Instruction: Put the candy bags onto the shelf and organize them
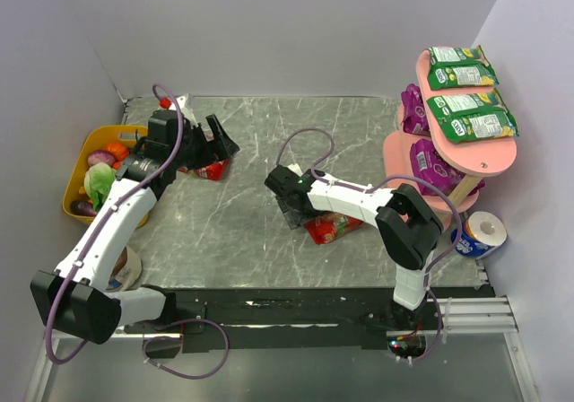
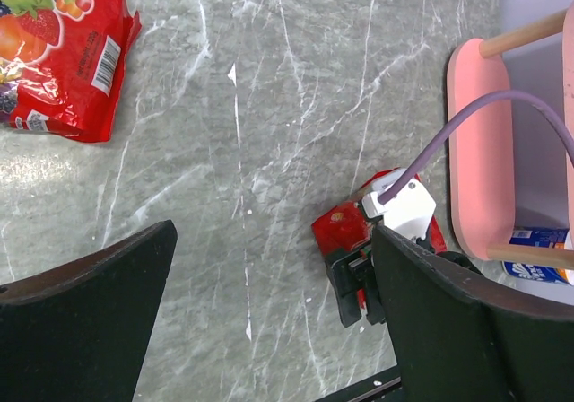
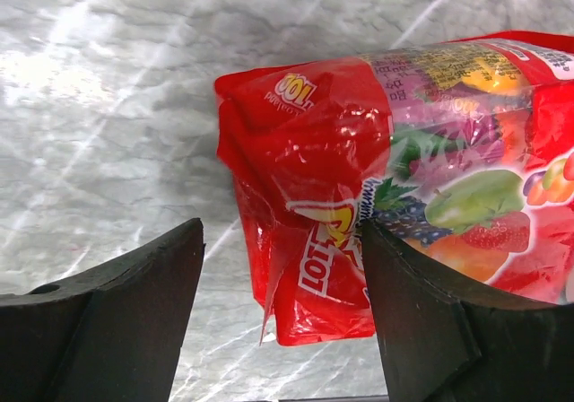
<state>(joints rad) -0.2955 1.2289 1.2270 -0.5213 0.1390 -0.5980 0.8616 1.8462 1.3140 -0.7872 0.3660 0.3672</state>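
Two green candy bags [image 1: 466, 92] lie on the top board of the pink shelf [image 1: 498, 158]. Two purple bags [image 1: 430, 161] lie on its middle board. One red fruit-print bag [image 1: 208, 169] lies on the table at the back left, just under my left gripper [image 1: 220, 139]. In the left wrist view this bag [image 2: 58, 56] sits beyond the open, empty gripper [image 2: 273, 240]. The other red bag [image 1: 334, 228] lies mid-table. My right gripper [image 1: 291, 206] is open with this bag's [image 3: 395, 178] end between its fingers [image 3: 421, 321].
A yellow bowl [image 1: 79, 155] of toy vegetables stands at the far left beside the left arm. A blue-and-white roll [image 1: 482, 233] sits at the shelf's foot. Walls close in on the left, back and right. The shelf's bottom board [image 2: 480, 160] shows in the left wrist view.
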